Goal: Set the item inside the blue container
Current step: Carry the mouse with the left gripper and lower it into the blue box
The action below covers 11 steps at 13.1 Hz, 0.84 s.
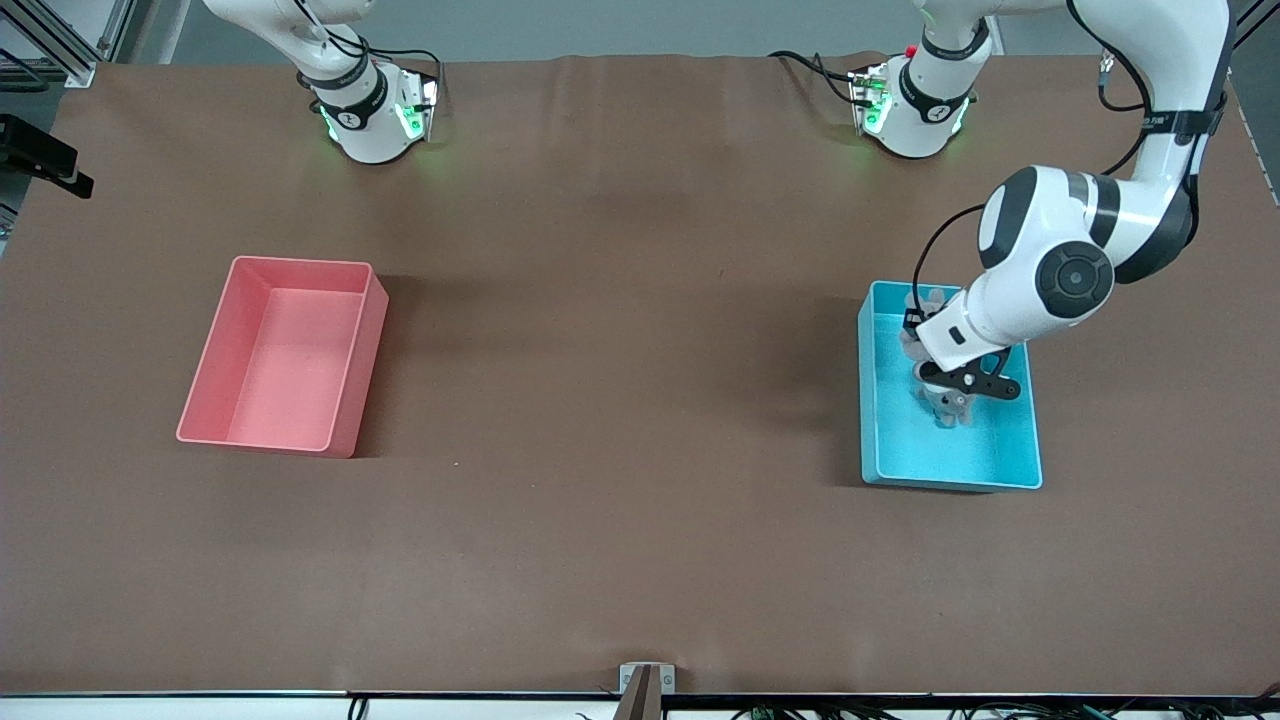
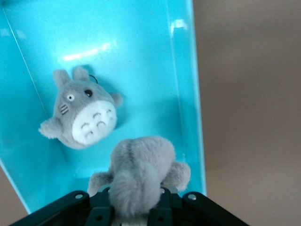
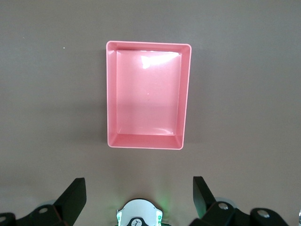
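The blue container (image 1: 1000, 460) stands toward the left arm's end of the table. My left gripper (image 1: 947, 392) hangs above it, shut on a grey plush toy (image 1: 950, 410). In the left wrist view that held plush toy (image 2: 143, 162) fills the space between the jaws of my left gripper (image 2: 134, 207), well above the blue container's floor (image 2: 155, 56). A second grey plush with a white belly (image 2: 84, 115) lies on that floor; in the front view it (image 1: 928, 299) is partly hidden by the arm. My right gripper (image 3: 138, 186) stands open and empty, high over the table.
A pink bin (image 1: 300, 265) of the same size stands empty toward the right arm's end of the table; the right wrist view looks straight down on the pink bin (image 3: 110, 94). Brown table surface lies between the two bins.
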Each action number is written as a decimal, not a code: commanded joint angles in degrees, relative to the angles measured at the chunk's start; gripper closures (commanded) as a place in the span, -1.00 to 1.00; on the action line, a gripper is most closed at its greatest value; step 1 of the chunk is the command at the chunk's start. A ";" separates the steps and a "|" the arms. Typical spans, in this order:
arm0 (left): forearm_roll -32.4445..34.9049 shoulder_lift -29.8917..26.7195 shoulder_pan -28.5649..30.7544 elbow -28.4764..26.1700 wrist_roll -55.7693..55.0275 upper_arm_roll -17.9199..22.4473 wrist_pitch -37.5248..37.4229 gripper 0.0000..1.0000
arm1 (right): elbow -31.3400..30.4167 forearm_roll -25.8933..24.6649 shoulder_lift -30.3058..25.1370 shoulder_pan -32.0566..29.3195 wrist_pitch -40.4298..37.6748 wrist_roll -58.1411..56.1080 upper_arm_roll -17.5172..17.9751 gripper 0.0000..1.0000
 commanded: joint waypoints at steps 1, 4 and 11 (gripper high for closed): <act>1.03 3.10 0.57 0.17 0.49 -0.43 3.08 0.69 | -1.65 0.57 -1.56 -0.13 -0.09 0.02 0.49 -1.00; 1.38 6.44 0.57 0.35 0.40 -0.34 6.69 0.68 | -1.73 0.92 -1.56 -0.13 0.34 -0.33 0.40 -1.00; 3.67 9.00 1.09 0.87 -0.65 -0.25 8.54 -0.19 | -1.38 2.95 -1.56 -0.04 1.84 -1.73 0.40 -1.00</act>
